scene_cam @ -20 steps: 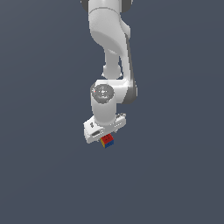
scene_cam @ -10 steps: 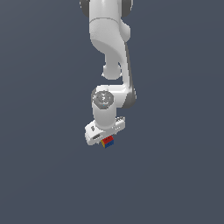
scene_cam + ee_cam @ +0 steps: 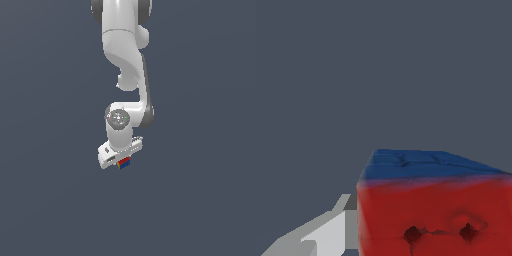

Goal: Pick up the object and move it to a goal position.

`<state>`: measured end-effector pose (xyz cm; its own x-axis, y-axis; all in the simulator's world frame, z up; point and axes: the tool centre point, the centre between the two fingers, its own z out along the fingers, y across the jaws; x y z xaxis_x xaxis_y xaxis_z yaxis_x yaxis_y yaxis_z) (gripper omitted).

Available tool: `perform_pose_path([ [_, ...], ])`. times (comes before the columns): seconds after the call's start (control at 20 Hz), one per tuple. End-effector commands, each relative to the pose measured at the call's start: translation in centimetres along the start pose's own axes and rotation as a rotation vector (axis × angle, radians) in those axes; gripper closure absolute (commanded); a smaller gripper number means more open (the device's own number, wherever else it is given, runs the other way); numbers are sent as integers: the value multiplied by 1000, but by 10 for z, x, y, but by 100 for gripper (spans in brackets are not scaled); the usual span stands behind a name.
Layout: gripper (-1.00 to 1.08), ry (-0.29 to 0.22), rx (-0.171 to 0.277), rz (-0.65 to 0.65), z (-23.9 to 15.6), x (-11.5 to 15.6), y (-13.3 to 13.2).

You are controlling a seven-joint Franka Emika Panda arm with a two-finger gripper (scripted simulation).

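Jaws coming down over the cube (image 3: 123, 162), not yet clamped or lifted under the white gripper (image 3: 121, 159).

Cube under the jaws, red and blue faces filling the lower right of the wrist view (image 3: 431, 210), one grey finger (image 3: 321, 235) near its side. Plain dark surround in both views; no goal marker visible. Advised for the carry: hold clamping force constant, translate smoothly, avoid wrist rotation, release only once settled at the goal.

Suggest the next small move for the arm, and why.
Probably keep lowering over the cube with the pincer open, then close on it before carrying it toward the goal. The cube sits under the pincer, fills the lower right of the wrist view, and nothing shows beneath it. No goal marker is visible, so direction is unclear.
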<state>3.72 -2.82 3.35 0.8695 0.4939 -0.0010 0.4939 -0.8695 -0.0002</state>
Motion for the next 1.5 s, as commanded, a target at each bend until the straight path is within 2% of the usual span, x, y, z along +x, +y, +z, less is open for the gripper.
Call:
perform_pose_path([
  [0.0,108,1,0,-1,0,1,0],
  [0.45,108,0,0,0,-1,0,-1],
  [0.8,108,0,0,0,-17,-2,-12],
  [1.15,108,0,-1,0,-54,-6,-39],
  [1.45,108,-1,-2,-1,-104,-12,-74],
])
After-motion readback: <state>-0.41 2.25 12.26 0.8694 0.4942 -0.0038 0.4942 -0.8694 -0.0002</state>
